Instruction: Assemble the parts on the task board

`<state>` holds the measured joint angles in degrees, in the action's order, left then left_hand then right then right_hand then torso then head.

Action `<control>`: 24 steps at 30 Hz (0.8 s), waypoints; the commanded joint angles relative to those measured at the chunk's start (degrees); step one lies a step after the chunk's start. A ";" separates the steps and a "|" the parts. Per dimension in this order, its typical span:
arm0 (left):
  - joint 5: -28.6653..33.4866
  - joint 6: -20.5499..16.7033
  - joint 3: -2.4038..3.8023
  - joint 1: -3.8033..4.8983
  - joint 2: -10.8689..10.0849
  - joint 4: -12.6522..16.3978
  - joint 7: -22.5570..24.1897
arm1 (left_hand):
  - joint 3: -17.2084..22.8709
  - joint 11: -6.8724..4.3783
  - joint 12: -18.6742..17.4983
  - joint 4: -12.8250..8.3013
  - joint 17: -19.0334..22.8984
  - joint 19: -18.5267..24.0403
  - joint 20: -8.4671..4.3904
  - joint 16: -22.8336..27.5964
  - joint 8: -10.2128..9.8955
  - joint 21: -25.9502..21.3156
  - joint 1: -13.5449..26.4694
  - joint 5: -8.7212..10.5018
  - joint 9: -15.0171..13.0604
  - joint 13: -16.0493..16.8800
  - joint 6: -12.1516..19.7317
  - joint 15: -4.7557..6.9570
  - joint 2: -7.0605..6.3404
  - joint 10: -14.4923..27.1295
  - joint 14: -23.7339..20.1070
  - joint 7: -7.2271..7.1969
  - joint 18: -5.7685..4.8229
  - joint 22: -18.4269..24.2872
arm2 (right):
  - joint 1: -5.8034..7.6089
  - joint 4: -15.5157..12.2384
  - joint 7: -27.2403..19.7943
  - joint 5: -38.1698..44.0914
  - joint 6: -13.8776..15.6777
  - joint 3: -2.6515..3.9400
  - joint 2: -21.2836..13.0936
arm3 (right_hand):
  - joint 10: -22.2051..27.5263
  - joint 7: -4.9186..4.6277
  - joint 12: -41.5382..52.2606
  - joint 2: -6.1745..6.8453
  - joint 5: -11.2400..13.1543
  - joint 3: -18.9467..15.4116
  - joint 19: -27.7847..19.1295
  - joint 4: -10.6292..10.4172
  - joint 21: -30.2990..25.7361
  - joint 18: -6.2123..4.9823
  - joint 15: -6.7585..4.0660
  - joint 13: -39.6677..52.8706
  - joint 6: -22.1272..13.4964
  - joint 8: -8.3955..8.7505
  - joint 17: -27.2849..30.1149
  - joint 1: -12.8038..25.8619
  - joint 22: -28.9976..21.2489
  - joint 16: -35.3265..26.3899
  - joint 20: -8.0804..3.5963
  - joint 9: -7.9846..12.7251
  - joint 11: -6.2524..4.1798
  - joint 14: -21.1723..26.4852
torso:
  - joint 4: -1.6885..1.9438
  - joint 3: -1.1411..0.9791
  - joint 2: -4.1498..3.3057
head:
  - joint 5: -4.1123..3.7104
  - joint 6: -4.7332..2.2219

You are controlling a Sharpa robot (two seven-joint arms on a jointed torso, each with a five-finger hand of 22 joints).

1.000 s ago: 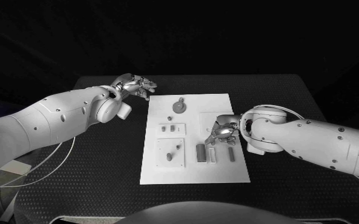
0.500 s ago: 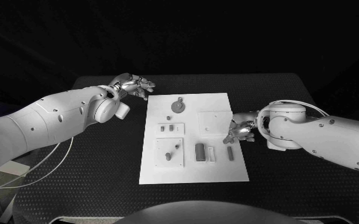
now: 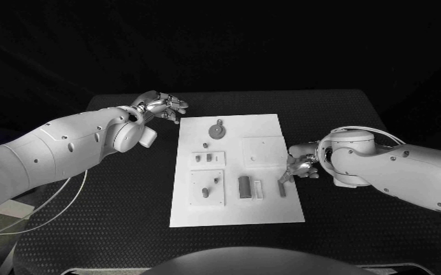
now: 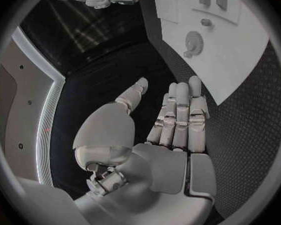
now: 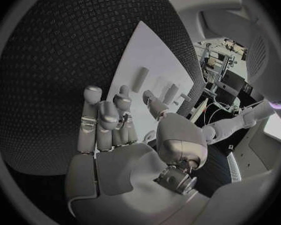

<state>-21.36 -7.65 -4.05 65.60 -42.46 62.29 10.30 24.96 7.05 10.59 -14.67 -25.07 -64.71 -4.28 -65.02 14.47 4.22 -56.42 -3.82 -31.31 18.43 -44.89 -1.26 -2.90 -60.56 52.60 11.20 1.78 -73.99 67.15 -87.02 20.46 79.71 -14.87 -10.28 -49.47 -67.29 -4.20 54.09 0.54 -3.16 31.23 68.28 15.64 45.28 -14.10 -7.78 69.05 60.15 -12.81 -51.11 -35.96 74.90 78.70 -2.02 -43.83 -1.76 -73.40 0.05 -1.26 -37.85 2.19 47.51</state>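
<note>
The white task board (image 3: 237,170) lies mid-table with small grey parts on it. A round toothed part (image 3: 218,130) sits near its far edge, and two small parts (image 3: 204,157) lie on a raised square. Nearer me are a peg (image 3: 205,191), a dark block (image 3: 245,186) and a slim bar (image 3: 281,190). My right hand (image 3: 301,163) hovers at the board's right edge beside the slim bar (image 5: 139,80), fingers (image 5: 90,115) apart and holding nothing. My left hand (image 3: 164,105) stays off the board's far left corner, its fingers (image 4: 181,112) straight and holding nothing.
The black table (image 3: 110,224) surrounds the board, with bare surface on both sides. A blank raised square (image 3: 262,149) on the board lies just left of my right hand. A thin white cable (image 3: 55,208) loops at the table's left edge.
My right hand has drawn back rightward from over the board's raised square to the board's right edge, uncovering that square. The left hand has barely moved.
</note>
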 commanded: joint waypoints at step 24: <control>0.27 0.90 0.03 0.08 0.03 0.19 0.28 | 0.06 0.15 0.30 0.31 -0.08 -0.16 -0.37 0.36 0.41 -0.28 0.72 0.27 -0.10 -0.09 -0.18 0.25 -0.06 0.51 0.16 0.56 1.20 0.00 | -3.70 2.46 0.14 3.84 -1.38 -0.35 3.25 | -0.43 0.05 0.00 -0.76 0.26 0.38 -0.23 -0.07 0.02 -0.90 -0.46 -0.17 1.05 0.05 -0.09 0.87 1.09 -0.28 -0.06 -0.14 -0.44 -0.28 | 0.14 0.04 -0.04 | -0.05 0.11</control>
<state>-21.36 -7.53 -4.06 65.60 -42.48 62.32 10.26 24.96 7.07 10.59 -14.67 -25.07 -64.82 -4.39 -65.02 14.65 4.22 -56.42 -3.82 -31.35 18.44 -45.03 -1.14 -2.90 -60.58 52.72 11.34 1.78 -73.99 64.37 -84.97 20.40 80.85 -14.82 -10.03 -46.51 -67.81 -4.10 54.08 0.34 -3.16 31.42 68.38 15.48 45.27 -14.13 -7.91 68.94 61.74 -13.20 -51.12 -35.12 74.90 78.70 -1.92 -44.33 -1.86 -73.67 0.16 -1.19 -37.86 2.10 47.57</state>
